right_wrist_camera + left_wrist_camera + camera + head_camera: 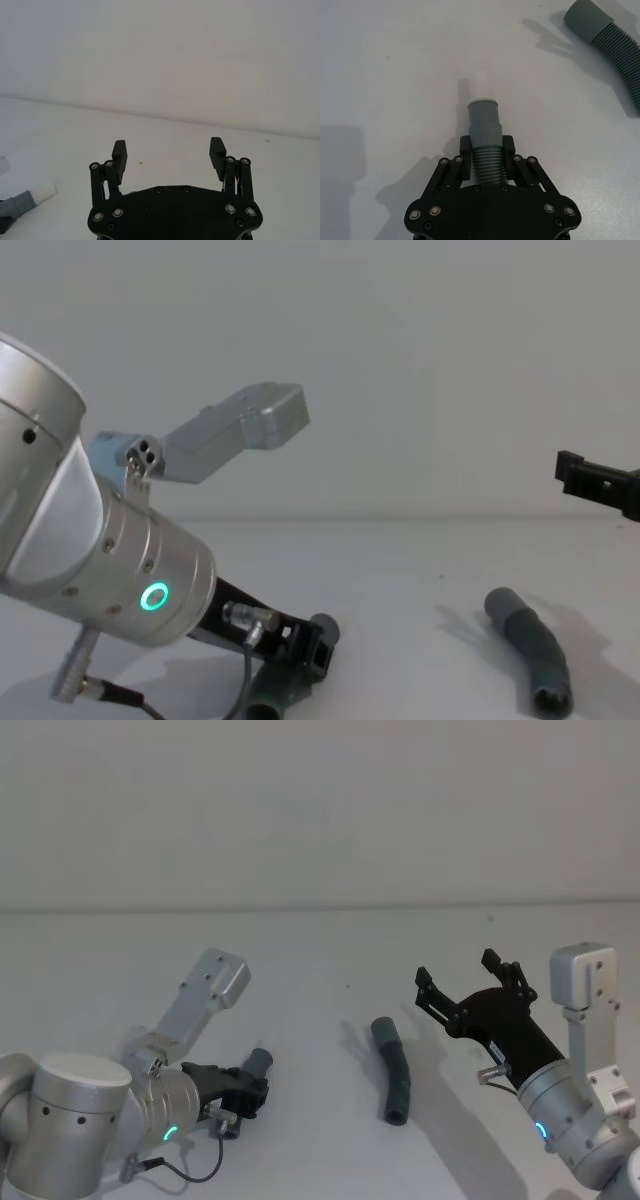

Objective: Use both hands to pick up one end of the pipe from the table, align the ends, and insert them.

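While the plain white surface spreads wide under everything, the left arm reaches in low over it, a green ring light glowing on its silver-grey body, and the right arm comes in opposite. The left tool sits low over the surface, its fingers clenched on the ribbed section of one pipe piece, which runs straight out ahead of the fingertips; I cannot tell whether that piece touches the surface. The right tool hangs raised above the surface, fingers spread wide and grasping nothing, with only bare surface and wall showing between them. The loose pipe piece lies flat on the surface between the two tools, nearer the right tool and just beside it on its inner side, well apart from the left tool. It is slightly bent, and in the left wrist view its ribbed section curves away from a smooth cuff. Its hollow dark cuff opens toward the robot. On the grasped piece, the grey cuff stands just beyond the left tool's fingertips, and the narrower white tip sticks out past that cuff.
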Available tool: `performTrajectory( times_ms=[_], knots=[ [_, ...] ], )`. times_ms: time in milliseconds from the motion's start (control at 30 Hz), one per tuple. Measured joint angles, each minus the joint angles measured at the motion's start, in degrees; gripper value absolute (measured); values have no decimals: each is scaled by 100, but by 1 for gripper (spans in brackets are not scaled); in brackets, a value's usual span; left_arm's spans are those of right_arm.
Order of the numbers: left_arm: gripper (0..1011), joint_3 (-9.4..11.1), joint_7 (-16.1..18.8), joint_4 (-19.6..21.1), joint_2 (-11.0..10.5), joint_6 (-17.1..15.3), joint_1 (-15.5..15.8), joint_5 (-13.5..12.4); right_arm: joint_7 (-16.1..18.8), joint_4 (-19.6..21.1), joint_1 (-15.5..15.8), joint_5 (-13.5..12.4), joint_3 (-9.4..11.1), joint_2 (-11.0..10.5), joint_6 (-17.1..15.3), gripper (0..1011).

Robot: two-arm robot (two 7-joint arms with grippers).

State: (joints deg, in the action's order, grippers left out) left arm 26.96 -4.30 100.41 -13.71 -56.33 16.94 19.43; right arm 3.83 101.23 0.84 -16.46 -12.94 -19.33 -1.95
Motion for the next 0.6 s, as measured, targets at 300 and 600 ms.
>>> performTrajectory(
  times_ms=[300,600],
  knots=[
    [333,-1,-1,0,0,0,2,-1,0,0,0,0,0,0,0,1002],
    [333,39,-120,-140,-35,-25,179,-13,0,0,0,0,0,0,0,1002]
  ],
)
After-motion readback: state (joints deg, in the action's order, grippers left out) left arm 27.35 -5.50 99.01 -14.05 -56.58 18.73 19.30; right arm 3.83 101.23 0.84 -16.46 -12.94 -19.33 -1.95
